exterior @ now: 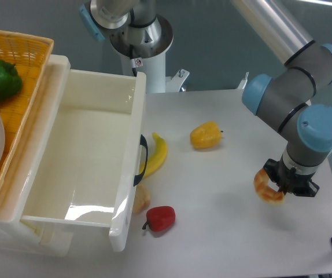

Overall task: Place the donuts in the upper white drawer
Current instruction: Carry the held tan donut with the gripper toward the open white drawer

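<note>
The donut [266, 186] in play hangs over the right side of the surface [229, 231], a pale tan-to-orange ring tipped up on edge between the pincer's fingers. It looks light and fairly firm, probably a toy with a smooth skin that could slip, so a hold across the ring's band, as here, seems the sound choice; pinching through the hole would do as well. The pincer [281, 186] is clenched on that donut, its jaws narrowed to the thickness of the band; the ring is clear of the surface underneath. A second donut [141, 198] lies half hidden just beside the front panel of the upper white drawer [85, 145], which stands pulled open and well apart from the pincer. Between them lie a banana [157, 154], a yellow bell pepper [206, 135] and a red pepper [161, 218].
</note>
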You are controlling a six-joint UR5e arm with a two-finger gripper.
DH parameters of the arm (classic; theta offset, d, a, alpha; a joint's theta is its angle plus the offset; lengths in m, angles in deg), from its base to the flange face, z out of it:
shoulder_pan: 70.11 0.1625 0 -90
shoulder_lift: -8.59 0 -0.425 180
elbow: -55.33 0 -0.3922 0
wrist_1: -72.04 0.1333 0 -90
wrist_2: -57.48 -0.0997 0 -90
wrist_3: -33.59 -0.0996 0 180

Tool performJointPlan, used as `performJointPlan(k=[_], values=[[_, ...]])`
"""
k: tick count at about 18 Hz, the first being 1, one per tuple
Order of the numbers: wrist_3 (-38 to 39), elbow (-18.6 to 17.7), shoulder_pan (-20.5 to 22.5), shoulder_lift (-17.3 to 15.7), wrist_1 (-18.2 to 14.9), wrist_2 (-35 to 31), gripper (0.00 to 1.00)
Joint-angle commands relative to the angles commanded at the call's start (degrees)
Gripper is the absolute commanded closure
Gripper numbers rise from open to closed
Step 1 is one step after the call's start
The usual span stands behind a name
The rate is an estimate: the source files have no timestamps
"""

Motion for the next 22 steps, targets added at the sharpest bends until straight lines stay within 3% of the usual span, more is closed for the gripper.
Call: performJointPlan(k=[5,10,14,17,18,22], values=[[0.0,1.6,0.0,0.2,-3.2,0.0,1.0],[0.7,1.1,-0.5,-1.0,-3.8,0.2,1.0],[1.5,-1.5,-1.4,-4.8,-6.7,0.5,1.0],[5.3,-3.3,-2.1,-7.9,-6.9,3.5,1.0],[10.5,-4.6,-2.4,-11.6,-7.0,6.7,1.0],[19.8,-5.3,-4.7,-17.0,-9.7,10.4,1.0]])
